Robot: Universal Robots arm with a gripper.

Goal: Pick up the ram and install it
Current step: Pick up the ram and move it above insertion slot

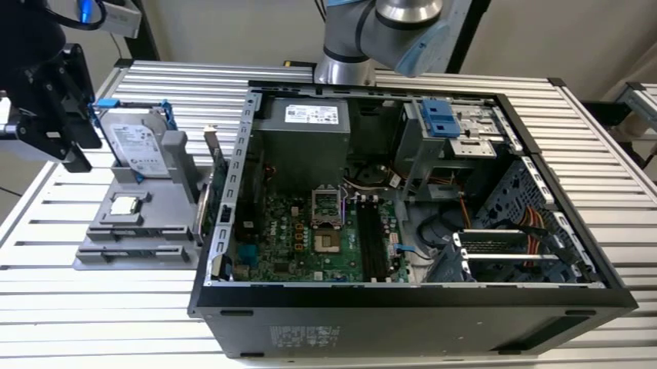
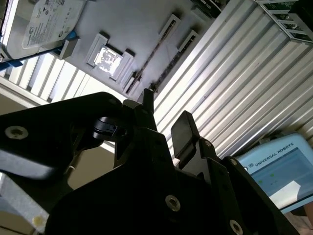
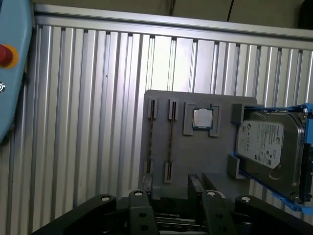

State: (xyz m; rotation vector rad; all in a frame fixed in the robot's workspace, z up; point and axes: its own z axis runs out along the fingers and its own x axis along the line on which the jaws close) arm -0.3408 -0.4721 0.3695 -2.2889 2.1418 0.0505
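Note:
The ram stands on edge as a thin dark strip in the slots of a grey holder. A second strip like it sits in the row beside it. In the second wrist view the ram runs as a thin line across that holder. My gripper hangs at the exterior view's left, above and beside the holder. Its fingers are open with nothing between them. In the first wrist view the gripper sits over the holder's near edge, by the ram rows.
The holder also carries a silver hard drive in a blue frame and a square processor chip. An open computer case lies to the exterior view's right, its black memory slots on the green motherboard. A green card stands between holder and case.

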